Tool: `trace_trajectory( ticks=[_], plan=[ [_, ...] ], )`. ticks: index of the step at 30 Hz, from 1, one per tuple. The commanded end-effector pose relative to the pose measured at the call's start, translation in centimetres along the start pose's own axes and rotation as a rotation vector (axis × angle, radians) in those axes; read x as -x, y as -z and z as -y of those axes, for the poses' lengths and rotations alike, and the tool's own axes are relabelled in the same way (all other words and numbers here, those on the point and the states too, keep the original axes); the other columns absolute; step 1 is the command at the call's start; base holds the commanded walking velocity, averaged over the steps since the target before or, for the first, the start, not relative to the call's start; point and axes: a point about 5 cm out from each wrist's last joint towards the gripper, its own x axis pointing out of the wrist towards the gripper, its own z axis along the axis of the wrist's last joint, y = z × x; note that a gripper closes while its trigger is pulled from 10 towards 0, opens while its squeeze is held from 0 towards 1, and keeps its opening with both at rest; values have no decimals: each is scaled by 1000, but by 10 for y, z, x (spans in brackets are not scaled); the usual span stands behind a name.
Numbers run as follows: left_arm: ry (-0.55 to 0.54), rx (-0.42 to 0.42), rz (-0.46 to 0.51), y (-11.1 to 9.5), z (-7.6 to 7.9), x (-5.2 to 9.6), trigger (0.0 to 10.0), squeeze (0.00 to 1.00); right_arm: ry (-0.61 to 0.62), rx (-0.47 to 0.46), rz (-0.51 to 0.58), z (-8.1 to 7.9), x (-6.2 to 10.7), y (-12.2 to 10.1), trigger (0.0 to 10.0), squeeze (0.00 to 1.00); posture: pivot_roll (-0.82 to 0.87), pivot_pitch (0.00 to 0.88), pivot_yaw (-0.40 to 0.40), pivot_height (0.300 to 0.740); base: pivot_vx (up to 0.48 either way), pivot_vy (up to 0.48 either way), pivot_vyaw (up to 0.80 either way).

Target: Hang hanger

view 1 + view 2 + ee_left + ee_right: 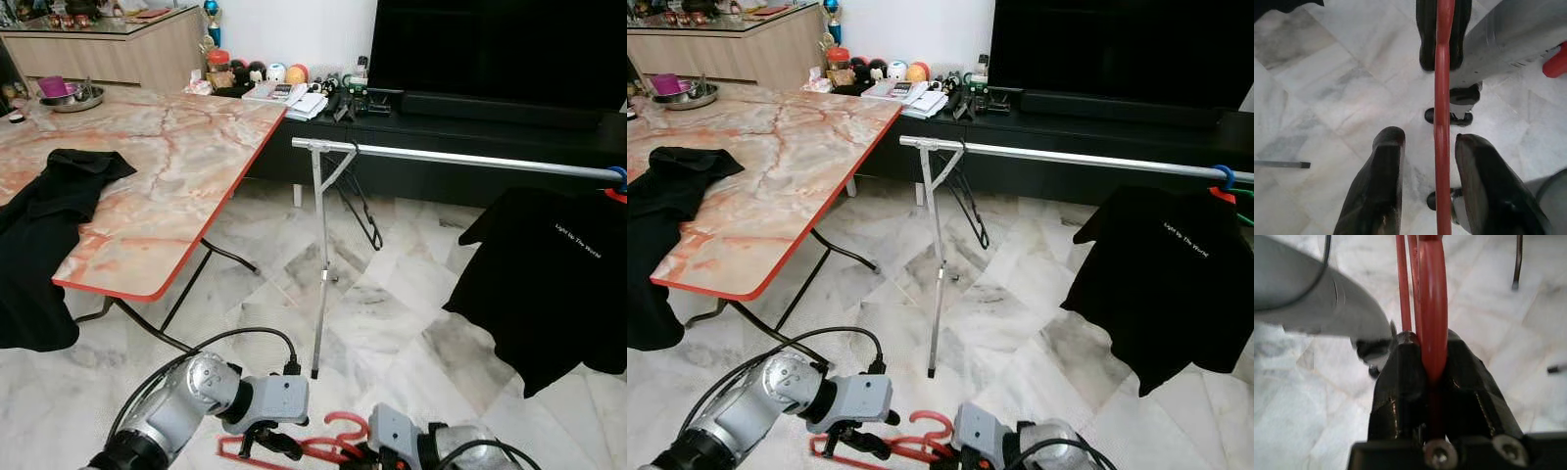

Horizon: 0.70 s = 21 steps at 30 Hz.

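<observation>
- Two silver robot arms are seen low in the head views, brought together above a white marble floor (392,323), with a red plastic hanger (328,441) held between them.
- The right end effector (1432,367) is clamped on the hanger, its two black fingers pressed against the red bar from both sides.
- The left end effector (1427,181) is spread apart around a straight part of the hanger; the bar lies close to one finger, but no pinch is made.
- A silver metal clothes rail (470,159) on a thin metal stand is set ahead, well apart from the hanger and higher than it.
- A black T-shirt (549,274) is hung at the rail's far right end, and thin dark wire hangers (358,201) dangle near its left end.
- A marble-patterned counter with a red edge (167,166), with black clothing draped over it, stands to the left.
- A slip is judged possible while lifting, since one grasp alone carries the hanger and it could pivot.
- The hook could miss the thin rail or snag the wire hangers if raised at the left end.
</observation>
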Motion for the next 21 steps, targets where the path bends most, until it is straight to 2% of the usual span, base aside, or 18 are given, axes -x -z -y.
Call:
trace_trajectory(
  ticks=[1,3,4,5,7,8,9,10,11,12,13,14,16,17,18,19,20,21],
  plan=[
    [10,-21,-1,-4,-1,3,10000,1000,25,-11,-30,-1,2,7,0,0,167,63,-39,740,0,0,0],
    [-5,-10,-12,-1,0,6,10000,1000,124,-54,-62,1,7,17,0,0,166,65,-37,740,0,0,0],
    [-5,-10,-12,-1,0,6,10000,1000,124,-54,-62,1,7,17,0,0,166,65,-37,740,0,0,0],
    [-53,15,-17,5,-1,8,10000,1000,198,-99,-75,2,10,24,0,0,166,65,-36,740,0,0,0],
    [-109,47,-22,11,-3,8,10000,1000,257,-145,-78,2,12,29,0,0,163,67,-34,740,0,0,0],
    [-197,119,-28,23,-4,8,10000,1000,374,-213,-71,4,15,35,0,0,161,66,-33,740,0,0,0],
    [-235,151,-33,29,-4,8,10000,988,425,-248,-67,5,16,38,0,0,161,66,-33,740,0,0,0],
    [-235,151,-33,29,-4,8,10000,988,425,-248,-67,5,16,38,0,0,161,66,-33,740,0,0,0],
    [-336,296,-30,50,2,4,10000,0,592,-407,-33,7,22,47,0,0,162,69,-29,740,0,0,0],
    [-361,339,-29,56,5,2,10000,0,635,-457,-21,7,23,50,0,0,162,69,-29,740,0,0,0],
    [-411,440,-48,71,14,-3,10000,0,741,-571,1,6,28,58,0,0,158,70,-27,740,0,0,0],
    [-411,440,-48,71,14,-3,10000,0,741,-571,1,6,28,58,0,0,158,70,-27,740,0,0,0],
    [-458,529,-96,88,29,-11,10000,0,852,-690,27,4,34,66,0,0,158,69,-25,740,0,0,0],
    [-483,606,-129,99,40,-16,10000,0,905,-748,39,3,36,70,0,0,155,71,-28,740,0,0,0],
    [-526,738,-165,114,59,-23,10000,0,981,-835,52,-1,39,77,0,0,152,66,-30,740,0,0,0],
    [-526,738,-165,114,59,-23,10000,0,981,-835,52,-1,39,77,0,0,152,66,-30,740,0,0,0],
    [-615,898,-171,127,79,-31,10000,0,1087,-901,41,-5,43,85,0,0,154,66,-30,740,0,0,0],
    [-680,977,-186,134,89,-34,10000,0,1138,-930,30,-7,45,89,0,0,155,64,-29,740,0,0,0]
  ],
)
